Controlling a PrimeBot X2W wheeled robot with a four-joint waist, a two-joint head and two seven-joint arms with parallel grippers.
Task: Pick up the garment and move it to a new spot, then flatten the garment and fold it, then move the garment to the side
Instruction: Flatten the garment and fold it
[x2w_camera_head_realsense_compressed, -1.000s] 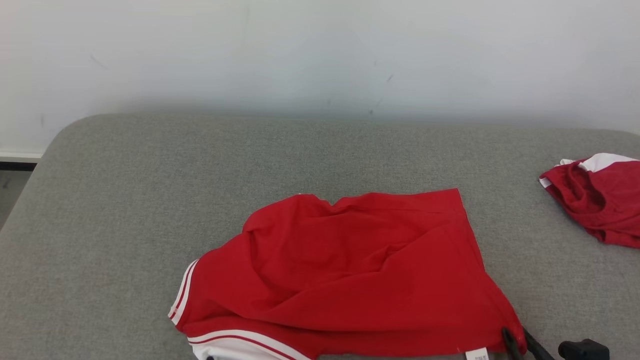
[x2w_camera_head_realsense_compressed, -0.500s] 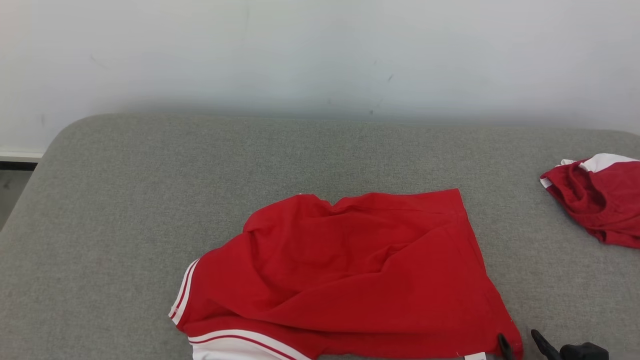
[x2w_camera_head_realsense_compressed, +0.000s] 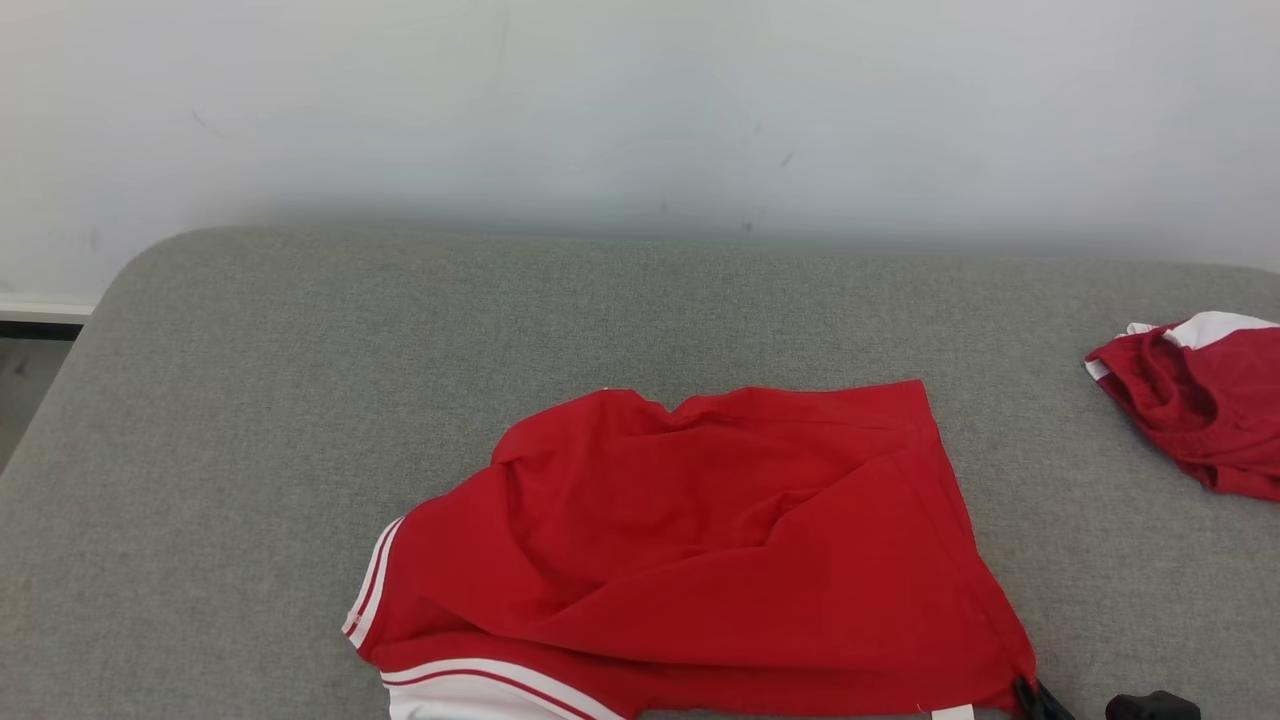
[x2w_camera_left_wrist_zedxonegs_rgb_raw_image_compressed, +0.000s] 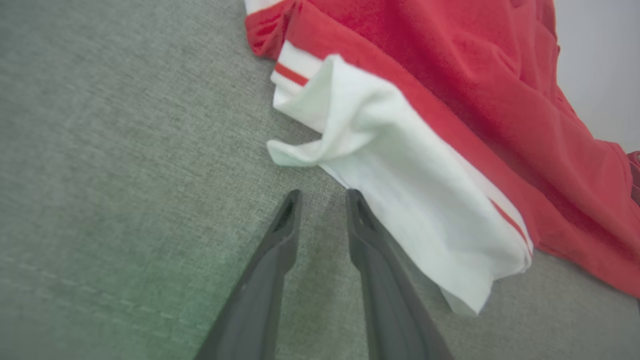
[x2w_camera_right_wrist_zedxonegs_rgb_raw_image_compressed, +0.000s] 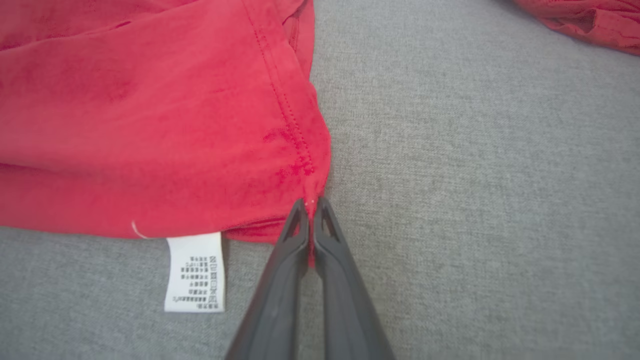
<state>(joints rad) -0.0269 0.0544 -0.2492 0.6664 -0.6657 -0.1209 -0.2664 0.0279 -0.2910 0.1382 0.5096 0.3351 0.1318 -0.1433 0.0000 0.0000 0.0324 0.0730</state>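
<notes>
here, the red garment (x2w_camera_head_realsense_compressed: 700, 540) lies rumpled at the near edge of the grey cushion (x2w_camera_head_realsense_compressed: 300, 400). the right gripper (x2w_camera_right_wrist_zedxonegs_rgb_raw_image_compressed: 311, 202) is pinched tight on its seamed corner, a sliver of red cloth caught between the fingertips, just beside the care label (x2w_camera_right_wrist_zedxonegs_rgb_raw_image_compressed: 195, 272). the left gripper (x2w_camera_left_wrist_zedxonegs_rgb_raw_image_compressed: 322, 200) has its jaws parted with nothing between them, the tips low over the cushion just beside the garment's white panel (x2w_camera_left_wrist_zedxonegs_rgb_raw_image_compressed: 400, 200) but not around it. the main risk from here is a one-sided pull: if the right arm lifts or drags before the left has any cloth, the garment would likely swing, bunch or twist rather than spread flat. the right grip also looks thin, set on the very tip of the corner, so a sharp tug could slip it free. the curled white edge might be nudged away instead of caught when the left jaws close. a second red garment (x2w_camera_head_realsense_compressed: 1200, 400) lies well apart to the right, and a wide sweep that way could drag across it.
</notes>
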